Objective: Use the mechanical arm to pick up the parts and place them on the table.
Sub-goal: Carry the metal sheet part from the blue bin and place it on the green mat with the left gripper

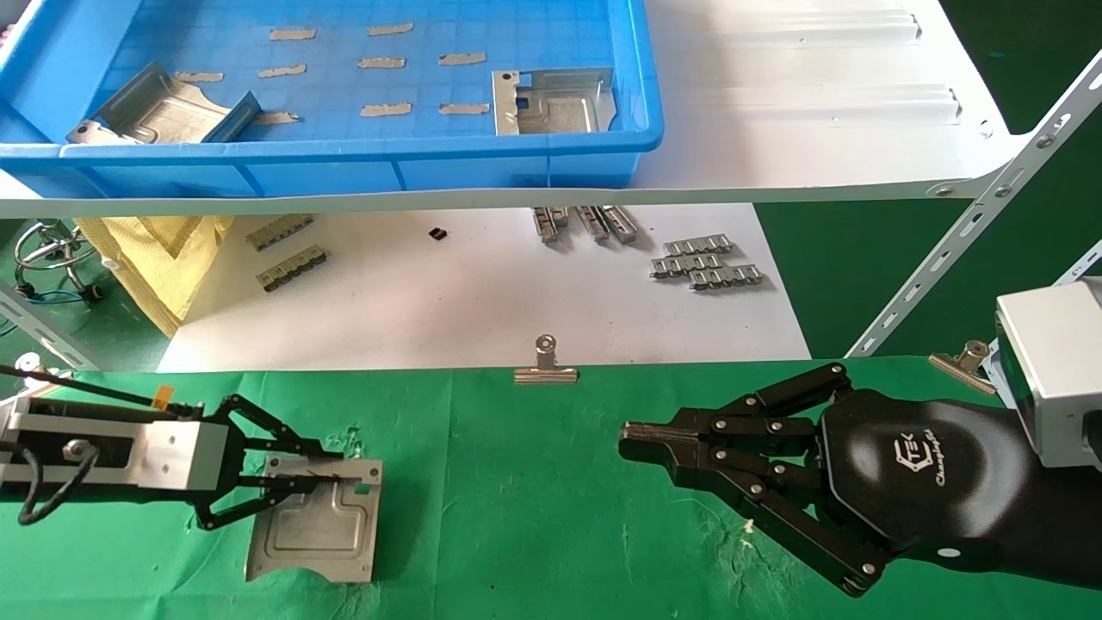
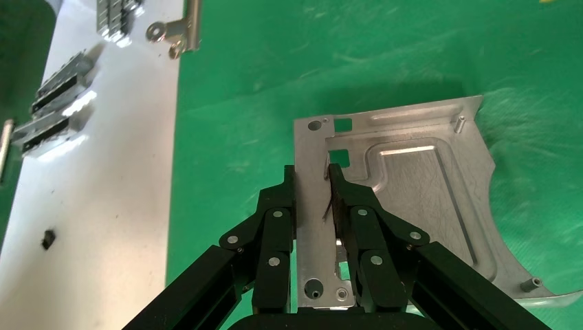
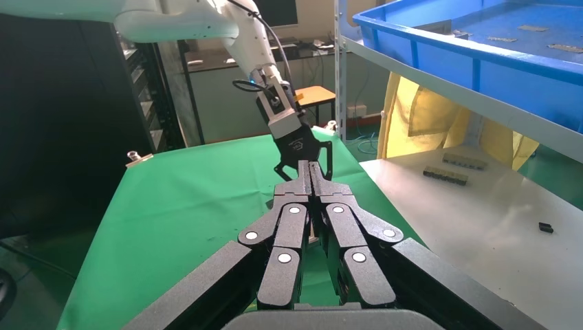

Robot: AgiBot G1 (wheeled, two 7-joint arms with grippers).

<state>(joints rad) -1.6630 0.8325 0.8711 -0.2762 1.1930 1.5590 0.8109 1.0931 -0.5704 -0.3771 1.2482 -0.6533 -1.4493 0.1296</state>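
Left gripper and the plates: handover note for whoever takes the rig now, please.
Left gripper: down at the green table, fingers closed on the upright edge flange of one silver plate, which looks to lie flat on the cloth.
Right gripper: shut, empty, hovering over the table's right side, idle.
Done: one plate is at the table but not yet released.
Left: open the left gripper and back off, then fetch the two plates remaining in the blue bin on the shelf, one at its left end, one at its right.
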